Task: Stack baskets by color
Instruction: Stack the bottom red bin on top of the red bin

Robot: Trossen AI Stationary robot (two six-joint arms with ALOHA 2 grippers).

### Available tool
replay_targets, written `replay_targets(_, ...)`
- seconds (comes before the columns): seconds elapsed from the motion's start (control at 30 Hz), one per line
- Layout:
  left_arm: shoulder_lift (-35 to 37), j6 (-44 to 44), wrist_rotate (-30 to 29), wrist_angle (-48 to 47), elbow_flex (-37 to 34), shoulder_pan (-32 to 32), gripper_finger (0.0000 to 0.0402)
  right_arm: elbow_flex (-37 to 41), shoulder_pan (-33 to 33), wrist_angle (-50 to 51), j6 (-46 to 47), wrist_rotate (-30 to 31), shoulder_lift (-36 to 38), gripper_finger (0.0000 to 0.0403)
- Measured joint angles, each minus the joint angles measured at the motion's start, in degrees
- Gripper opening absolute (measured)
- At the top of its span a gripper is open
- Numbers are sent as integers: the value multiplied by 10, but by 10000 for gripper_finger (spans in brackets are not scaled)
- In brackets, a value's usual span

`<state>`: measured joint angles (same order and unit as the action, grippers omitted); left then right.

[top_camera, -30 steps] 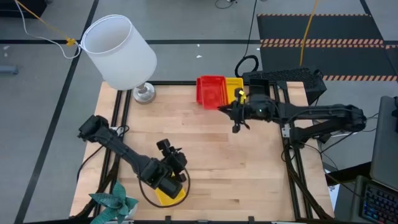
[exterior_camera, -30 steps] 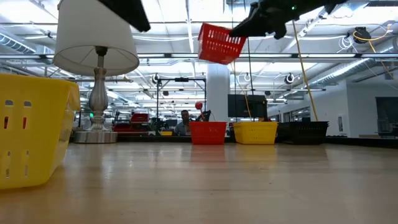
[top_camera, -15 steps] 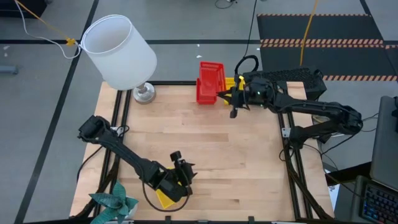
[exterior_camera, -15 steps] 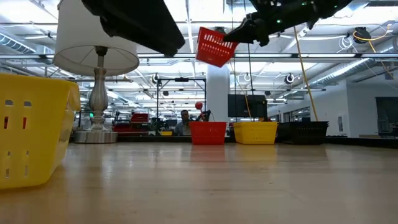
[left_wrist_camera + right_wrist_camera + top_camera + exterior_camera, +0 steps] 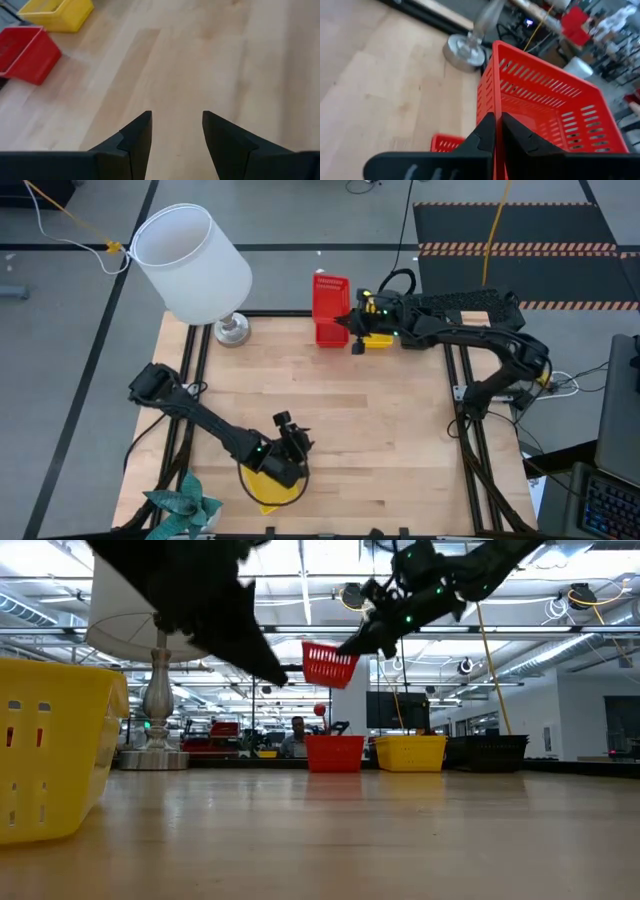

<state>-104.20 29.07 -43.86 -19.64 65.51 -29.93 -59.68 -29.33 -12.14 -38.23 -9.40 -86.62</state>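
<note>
High view: right gripper (image 5: 352,330) carries a red basket (image 5: 330,298) above the table's (image 5: 380,420) far edge.
Its fingers are pinched on the basket's wall, over a second red basket (image 5: 331,334) with a yellow basket (image 5: 378,340) just beside it; the left gripper (image 5: 292,442) hovers over another yellow basket (image 5: 268,485) at the near edge, across the table from a white lamp (image 5: 193,262). Low view: the held red basket (image 5: 329,664) hangs tilted in the air (clear of the red basket (image 5: 334,753) below). Left wrist view: dark fingers (image 5: 135,137) stand apart, holding nothing, over bare wood. Right wrist view: closed fingers (image 5: 485,131) clamp the red mesh wall (image 5: 545,110).
</note>
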Motion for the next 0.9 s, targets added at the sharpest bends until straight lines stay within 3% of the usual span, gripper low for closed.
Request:
replay_targets(0.2,0,-9,0,39,-57,31,177,0,-24,-6,15,-58,-42,9)
replay_targets(0.47,0,-22,18,109,-87,49,177,0,-40,-24,0,-77,-96,9)
replay_targets(0.9,0,-5,18,110,-87,45,177,1,-40,6,0,-74,-108,5)
